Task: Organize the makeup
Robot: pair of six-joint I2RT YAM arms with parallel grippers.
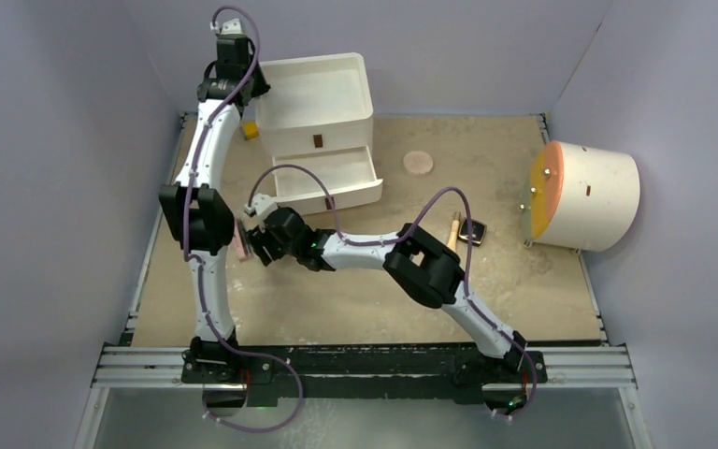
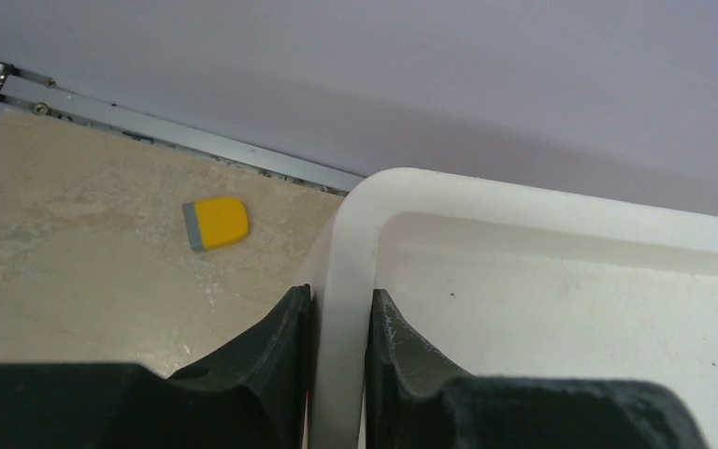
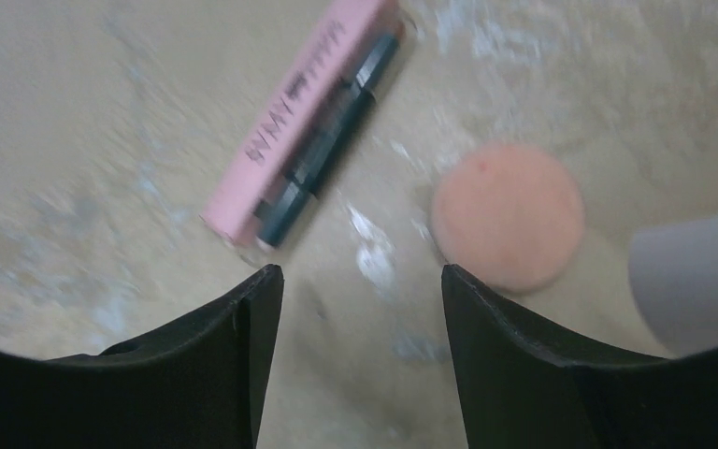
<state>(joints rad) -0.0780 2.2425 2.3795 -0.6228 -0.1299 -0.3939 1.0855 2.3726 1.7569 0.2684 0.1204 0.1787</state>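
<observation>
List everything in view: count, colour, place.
drawer organizer: one, white, back of the table just left of centre, lower drawer pulled out
yellow block: one, yellow with a grey end, on the table left of the organizer
peach disc: two, peach, one right of the open drawer, the other near the stick
makeup stick: one, pink and black, lying flat on the table
tan tube: one, tan, mid-table by the right arm
black compact: one, black, next to the tube
cylinder: one, cream with an orange face, right side
table: one, sandy beige
left end effector: one, black, shut on the organizer's wall
right end effector: one, black, open, above the table between stick and disc
</observation>
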